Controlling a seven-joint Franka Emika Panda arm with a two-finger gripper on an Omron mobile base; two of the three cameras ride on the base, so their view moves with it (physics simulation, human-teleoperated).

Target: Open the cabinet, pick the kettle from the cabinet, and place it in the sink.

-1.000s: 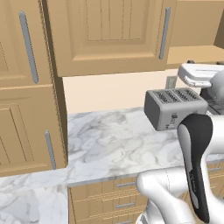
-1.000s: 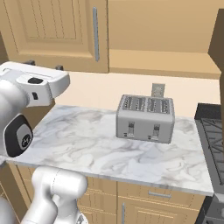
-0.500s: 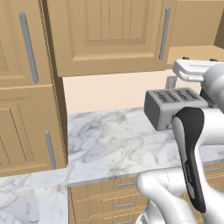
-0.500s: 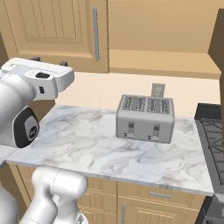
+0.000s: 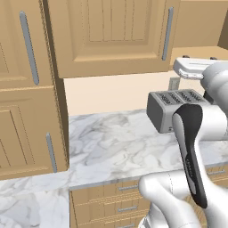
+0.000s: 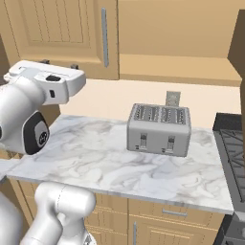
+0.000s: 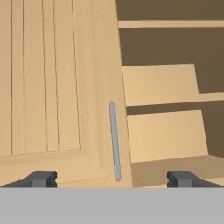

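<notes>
Cabinet (image 5: 111, 35) door shut, open shelves visible beside it; top cut off by frame edge in both base views. Toaster (image 5: 171, 109) right part hidden behind robot arm in left base view. Wall outlet (image 6: 172, 98) lower part hidden behind toaster. Stove (image 6: 232, 148) cut off at right edge. Cabinet handle (image 7: 114, 140) clear in hand view, door's left side cropped.

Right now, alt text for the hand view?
A closed light-brown wooden raised-panel cabinet door with a long vertical grey bar handle at its right edge. The open claw has two dark fingertips framing the handle's lower end, not touching it.
</notes>
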